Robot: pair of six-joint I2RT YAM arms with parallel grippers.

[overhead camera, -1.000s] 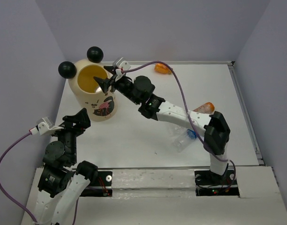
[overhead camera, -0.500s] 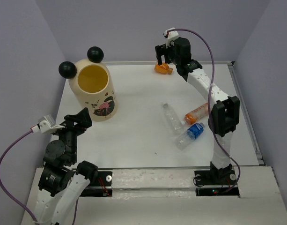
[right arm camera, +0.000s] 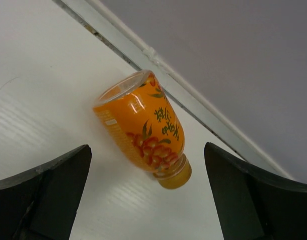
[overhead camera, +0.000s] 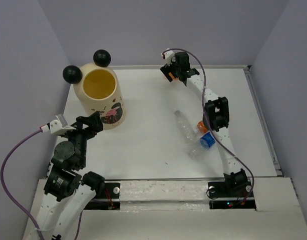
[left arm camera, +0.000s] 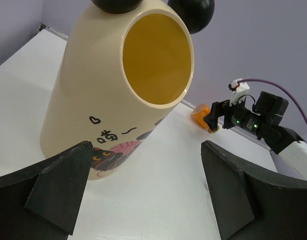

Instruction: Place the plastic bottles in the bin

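The cream-yellow bin (overhead camera: 99,97) with two black ball ears stands upright at the back left; it also fills the left wrist view (left arm camera: 118,90). My left gripper (overhead camera: 90,122) (left arm camera: 145,167) is open and empty, just in front of the bin's printed side. My right gripper (overhead camera: 170,73) (right arm camera: 148,175) is open at the far back edge, its fingers either side of a lying orange bottle (right arm camera: 143,125), apart from it. The left wrist view also shows this bottle (left arm camera: 201,114). A clear bottle (overhead camera: 183,125), a second orange bottle (overhead camera: 202,125) and a blue-label bottle (overhead camera: 206,141) lie centre right.
A raised rail (right arm camera: 193,90) runs along the table's back edge right behind the orange bottle. The purple walls close in at the back and sides. My right arm (overhead camera: 213,112) stretches over the bottles at centre right.
My right gripper has left the bin's rim, swung to the back edge and come down at the orange bottle. My left gripper has shifted a little right, toward the bin.
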